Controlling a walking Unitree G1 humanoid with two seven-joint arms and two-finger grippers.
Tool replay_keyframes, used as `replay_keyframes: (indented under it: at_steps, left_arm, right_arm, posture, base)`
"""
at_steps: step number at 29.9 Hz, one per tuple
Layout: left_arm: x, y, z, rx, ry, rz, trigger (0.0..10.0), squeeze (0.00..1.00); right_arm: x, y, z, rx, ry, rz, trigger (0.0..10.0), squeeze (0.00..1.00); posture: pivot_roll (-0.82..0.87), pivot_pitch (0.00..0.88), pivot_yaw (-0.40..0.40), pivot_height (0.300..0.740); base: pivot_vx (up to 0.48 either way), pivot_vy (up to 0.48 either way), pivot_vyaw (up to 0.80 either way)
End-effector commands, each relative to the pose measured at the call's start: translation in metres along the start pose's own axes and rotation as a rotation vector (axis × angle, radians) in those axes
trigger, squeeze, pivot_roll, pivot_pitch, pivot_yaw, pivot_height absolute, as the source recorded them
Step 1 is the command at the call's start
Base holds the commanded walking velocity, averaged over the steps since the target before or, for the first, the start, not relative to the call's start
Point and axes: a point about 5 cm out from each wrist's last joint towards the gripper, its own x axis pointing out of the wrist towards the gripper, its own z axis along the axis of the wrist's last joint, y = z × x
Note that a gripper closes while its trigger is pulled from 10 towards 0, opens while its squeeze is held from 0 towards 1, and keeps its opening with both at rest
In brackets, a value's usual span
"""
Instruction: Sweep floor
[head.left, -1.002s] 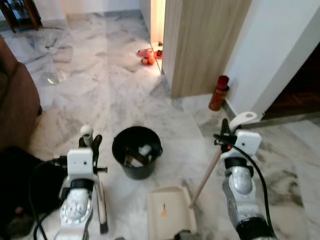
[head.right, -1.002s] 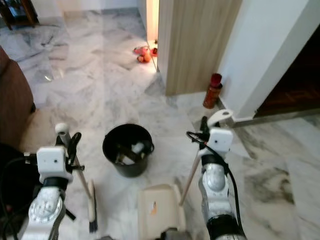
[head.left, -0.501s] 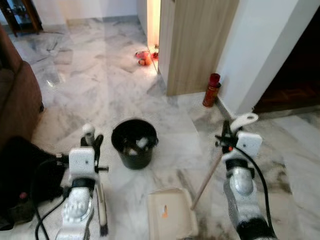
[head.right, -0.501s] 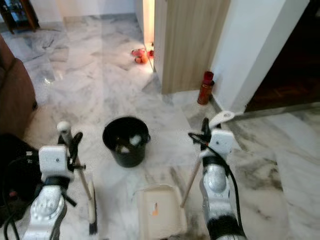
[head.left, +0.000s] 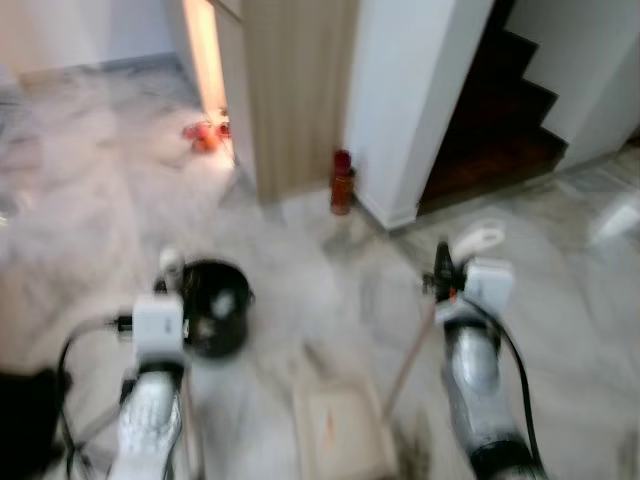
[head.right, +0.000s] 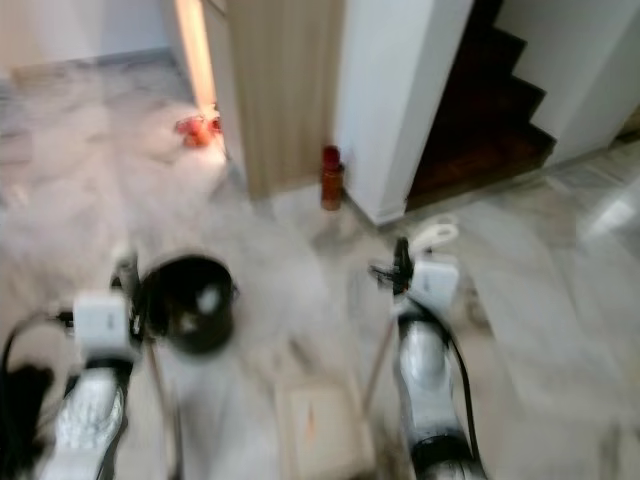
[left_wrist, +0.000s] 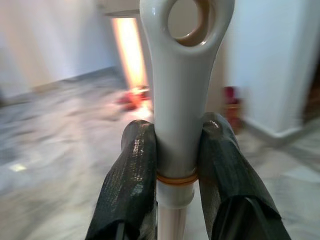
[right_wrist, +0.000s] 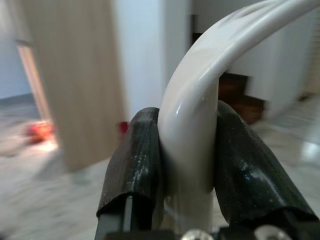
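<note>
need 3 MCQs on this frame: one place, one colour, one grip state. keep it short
1. The black bucket sits:
A. ahead of the left arm
B. on the stairs
C. behind the red bottle

2. The bottle by the wall corner is:
A. blue
B. red
C. green

3. The left gripper is:
A. open, empty
B. shut on the broom handle
C. shut on a cloth

Key: A, the bucket is on the floor just beyond that arm; B, its body is red; B, both fingers press the white handle.
</note>
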Motion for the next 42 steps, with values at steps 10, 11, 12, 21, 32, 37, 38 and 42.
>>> replay_keyframes:
  at_steps: [10,11,12,21,32,37,38,42]
  left_arm:
    - [0.0058,0.0026,0.0078,0.010,-0.048,-0.002,10.0,0.00]
    - [0.0059,0.0024,0.0078,0.009,-0.049,-0.001,10.0,0.00]
    - [0.0060,0.0023,0.0079,0.009,-0.050,-0.001,10.0,0.00]
    - [0.0086,0.0012,0.0083,0.005,-0.053,-0.004,10.0,0.00]
    - [0.0079,0.0013,0.0069,0.001,-0.043,-0.012,10.0,0.00]
    - [0.0106,0.0024,0.0073,0.001,-0.040,-0.020,10.0,0.00]
    - [0.0109,0.0022,0.0074,0.001,-0.040,-0.020,10.0,0.00]
    - [0.0127,0.0027,0.0080,0.002,-0.043,-0.020,10.0,0.00]
  right_arm:
    - [0.0043,0.0015,0.0062,0.010,-0.023,0.000,10.0,0.00]
    - [0.0043,0.0013,0.0062,0.008,-0.022,0.000,10.0,0.00]
    - [0.0044,0.0012,0.0061,0.008,-0.022,0.000,10.0,0.00]
    - [0.0061,0.0036,0.0071,0.006,-0.022,0.007,10.0,0.00]
    - [0.0049,0.0041,0.0074,-0.002,-0.024,0.008,10.0,0.00]
    - [0.0026,0.0033,0.0067,-0.006,-0.025,0.003,10.0,0.00]
    - [0.0024,0.0030,0.0067,-0.007,-0.025,0.002,10.0,0.00]
    - [0.0010,0.0013,0.0085,-0.013,-0.034,0.000,10.0,0.00]
  posture:
    - [0.00,0.063,-0.043,0.740]
    - [0.00,0.064,-0.045,0.740]
    - [0.00,0.064,-0.045,0.740]
    - [0.00,0.068,-0.049,0.740]
    - [0.01,0.081,-0.045,0.740]
    - [0.01,0.088,-0.038,0.740]
    - [0.01,0.088,-0.038,0.740]
    - [0.00,0.093,-0.034,0.740]
  base:
    - [0.000,0.000,-0.80]
    - [0.000,0.000,-0.80]
    - [0.000,0.000,-0.80]
    - [0.000,0.000,-0.80]
    - [0.000,0.000,-0.80]
    - [0.000,0.000,-0.80]
    - [0.000,0.000,-0.80]
    - [0.000,0.000,-0.80]
